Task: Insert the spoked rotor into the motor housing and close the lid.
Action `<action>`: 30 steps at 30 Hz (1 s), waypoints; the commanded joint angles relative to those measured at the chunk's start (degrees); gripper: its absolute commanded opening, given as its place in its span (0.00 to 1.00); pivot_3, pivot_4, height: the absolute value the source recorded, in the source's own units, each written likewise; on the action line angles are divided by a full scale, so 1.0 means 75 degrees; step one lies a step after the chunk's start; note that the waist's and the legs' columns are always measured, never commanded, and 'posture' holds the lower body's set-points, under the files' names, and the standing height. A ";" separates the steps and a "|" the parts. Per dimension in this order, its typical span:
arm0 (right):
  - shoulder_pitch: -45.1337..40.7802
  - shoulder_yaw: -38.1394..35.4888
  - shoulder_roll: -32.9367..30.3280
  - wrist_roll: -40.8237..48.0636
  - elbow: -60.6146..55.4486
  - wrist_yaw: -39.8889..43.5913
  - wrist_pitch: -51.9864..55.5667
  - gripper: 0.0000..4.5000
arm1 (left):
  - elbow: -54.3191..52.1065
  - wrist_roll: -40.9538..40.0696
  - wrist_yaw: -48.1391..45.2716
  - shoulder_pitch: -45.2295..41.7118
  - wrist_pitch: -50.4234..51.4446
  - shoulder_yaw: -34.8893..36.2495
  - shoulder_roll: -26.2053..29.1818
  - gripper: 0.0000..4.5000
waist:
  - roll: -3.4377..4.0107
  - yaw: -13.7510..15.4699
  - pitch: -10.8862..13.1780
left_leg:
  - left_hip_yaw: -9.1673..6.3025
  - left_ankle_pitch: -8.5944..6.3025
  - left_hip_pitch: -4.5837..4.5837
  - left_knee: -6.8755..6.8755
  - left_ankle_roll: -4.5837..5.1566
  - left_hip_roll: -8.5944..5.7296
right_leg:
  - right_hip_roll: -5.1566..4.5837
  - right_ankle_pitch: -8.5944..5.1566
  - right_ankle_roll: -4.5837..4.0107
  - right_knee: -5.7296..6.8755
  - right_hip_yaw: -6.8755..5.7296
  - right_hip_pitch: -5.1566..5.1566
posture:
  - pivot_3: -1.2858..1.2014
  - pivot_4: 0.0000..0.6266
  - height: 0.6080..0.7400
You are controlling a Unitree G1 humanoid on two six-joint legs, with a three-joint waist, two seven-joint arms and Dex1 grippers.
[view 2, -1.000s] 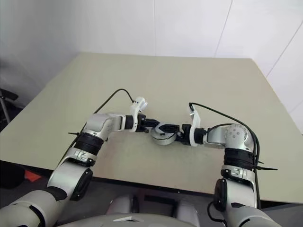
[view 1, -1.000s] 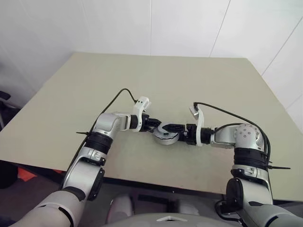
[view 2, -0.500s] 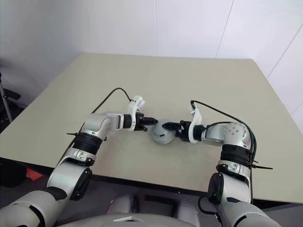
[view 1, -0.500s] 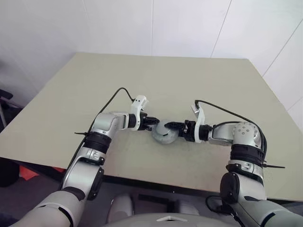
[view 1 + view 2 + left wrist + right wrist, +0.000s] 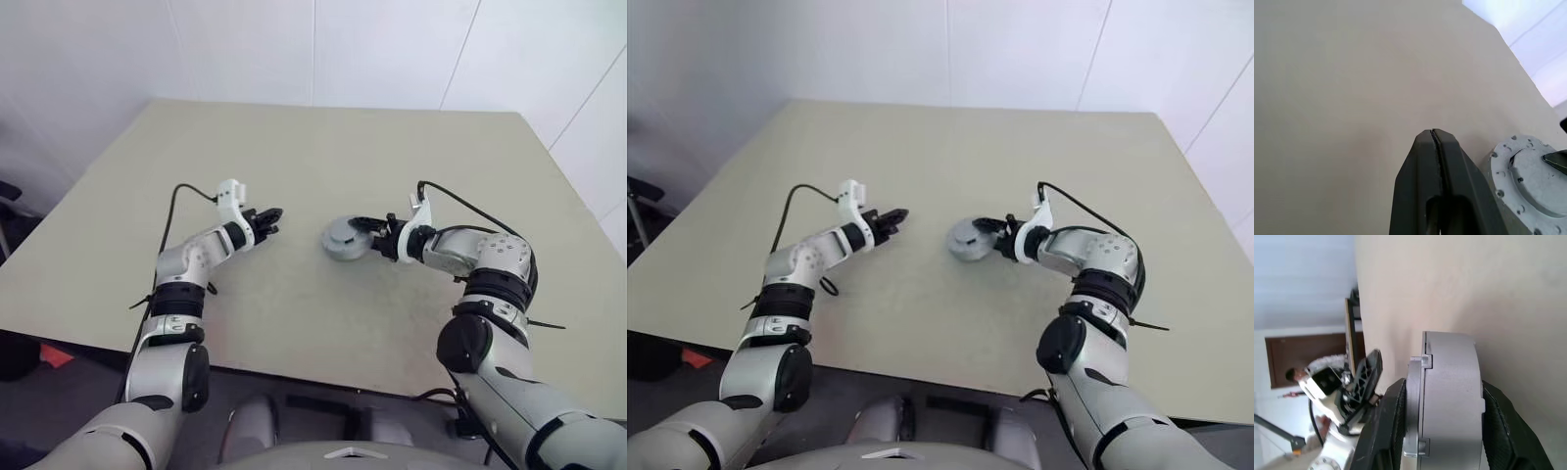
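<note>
right tool (image 5: 370,231) clamps closed motor housing (image 5: 345,238) on table (image 5: 294,166); left tool (image 5: 272,216) shut, apart.

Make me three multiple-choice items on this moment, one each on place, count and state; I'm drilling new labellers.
1. Where is the motor housing?
A. between the right gripper's fingers
B. in the left gripper
C. on the floor

2. How many grippers touch it?
A. none
B. one
C. two

3. How is the left gripper?
A. wide open
B. shut, holding nothing
C. shut on the housing

Key: 1 A, the right wrist view shows a finger on each side; 2 B, the left one is apart from it; 3 B, its fingers meet in its wrist view.
</note>
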 commanded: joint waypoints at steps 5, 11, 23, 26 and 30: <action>-0.1452 -0.1172 0.0902 0.1402 -0.0015 -0.1136 -0.0492 0.47 | -0.1348 -0.1637 0.0207 0.0575 0.1156 0.0760 -0.0411 0.09 | 0.0003 0.0004 0.0003 | 0.0011 -0.0015 -0.0041 0.0020 0.0062 0.0012 | 0.0003 -0.0013 -0.0024 0.0010 -0.0008 -0.0030 | 0.52 0.00 1.00; -0.1623 -0.1010 0.1230 0.2062 -0.0369 -0.1512 -0.0238 0.47 | -0.2367 -0.2692 0.0371 0.1174 0.1900 0.1145 -0.0338 0.49 | 0.0002 0.0008 0.0003 | 0.0018 -0.0043 -0.0043 0.0063 0.0102 0.0019 | 0.0001 -0.0016 -0.0029 0.0019 -0.0007 -0.0013 | 0.52 0.00 1.00; -0.1490 -0.0460 0.1208 0.2497 -0.0420 -0.1503 0.0131 0.47 | -0.1916 -0.4387 0.0962 0.1019 0.2906 0.1747 -0.0578 1.00 | -0.0001 0.0003 0.0005 | 0.0008 -0.0019 -0.0028 0.0088 0.0011 0.0019 | 0.0004 0.0035 0.0056 0.0025 0.0006 0.0003 | 0.52 0.00 1.00; -0.1362 -0.0318 0.1288 0.2575 -0.0572 -0.1502 0.0384 0.47 | -0.1538 -0.5007 0.1052 0.0683 0.3108 0.1998 -0.0813 1.00 | -0.0002 0.0010 0.0005 | 0.0004 -0.0007 -0.0027 0.0088 -0.0008 0.0019 | 0.0006 0.0044 0.0059 0.0032 0.0009 0.0003 | 0.52 0.00 1.00; -0.1099 -0.0087 0.1352 0.2570 -0.0741 -0.1498 0.0511 0.47 | -0.1098 -0.5551 0.1144 0.0333 0.3254 0.2139 -0.1010 1.00 | -0.0002 0.0016 0.0005 | 0.0001 -0.0007 -0.0029 0.0088 -0.0008 0.0018 | 0.0007 0.0048 0.0062 0.0033 0.0009 0.0004 | 0.52 0.00 1.00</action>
